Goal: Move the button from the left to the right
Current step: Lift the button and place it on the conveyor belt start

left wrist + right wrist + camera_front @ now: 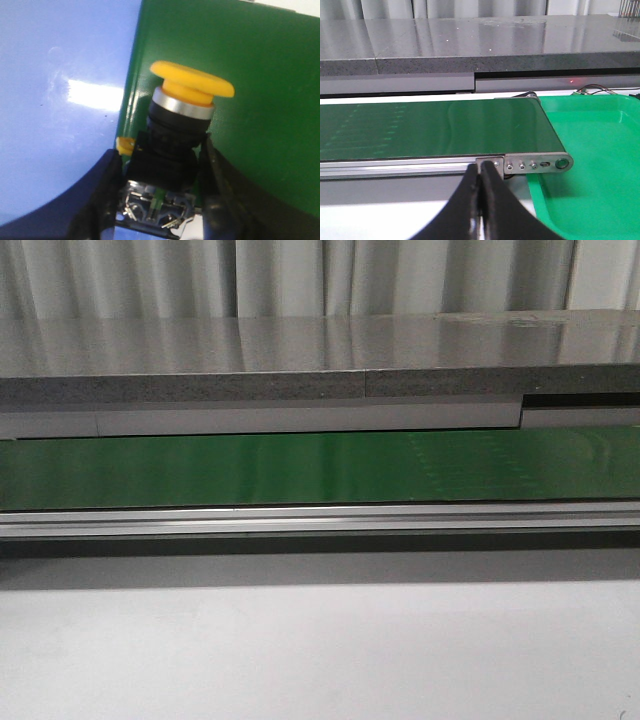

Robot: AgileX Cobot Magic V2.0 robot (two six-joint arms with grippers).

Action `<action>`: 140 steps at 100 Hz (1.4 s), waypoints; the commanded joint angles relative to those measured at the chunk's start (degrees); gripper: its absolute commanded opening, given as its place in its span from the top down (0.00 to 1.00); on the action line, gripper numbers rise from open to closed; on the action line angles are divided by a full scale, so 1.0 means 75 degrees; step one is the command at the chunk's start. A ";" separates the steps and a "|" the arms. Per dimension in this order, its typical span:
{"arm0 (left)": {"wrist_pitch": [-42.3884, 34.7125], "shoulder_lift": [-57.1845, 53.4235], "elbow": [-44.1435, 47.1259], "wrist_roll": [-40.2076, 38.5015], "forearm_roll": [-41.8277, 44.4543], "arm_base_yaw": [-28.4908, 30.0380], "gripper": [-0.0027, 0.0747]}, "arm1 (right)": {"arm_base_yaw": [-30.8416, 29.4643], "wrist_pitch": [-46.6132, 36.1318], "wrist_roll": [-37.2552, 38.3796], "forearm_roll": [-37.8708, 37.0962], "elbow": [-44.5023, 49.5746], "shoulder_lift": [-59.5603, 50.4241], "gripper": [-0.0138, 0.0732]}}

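Observation:
In the left wrist view the button (192,85) has a yellow mushroom cap, a silver ring, a black neck and a black base with metal terminals. My left gripper (161,165) is shut on its black base, one finger (102,200) on each side. The button hangs over the edge where a blue surface (60,100) meets the green belt (260,75). My right gripper (481,170) is shut and empty, in front of the belt's right end (535,163). The front view shows neither gripper nor the button.
The green conveyor belt (300,468) runs across the front view with an aluminium rail (320,517) along its near side. A green tray (595,150) lies beyond the belt's right end. A grey stone ledge (300,360) runs behind.

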 commanded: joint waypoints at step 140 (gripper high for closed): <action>-0.2030 -0.3291 0.0689 0.1140 -0.1297 -0.0369 0.34 | 0.0026 -0.0600 0.0002 0.0016 -0.0116 -0.0144 0.92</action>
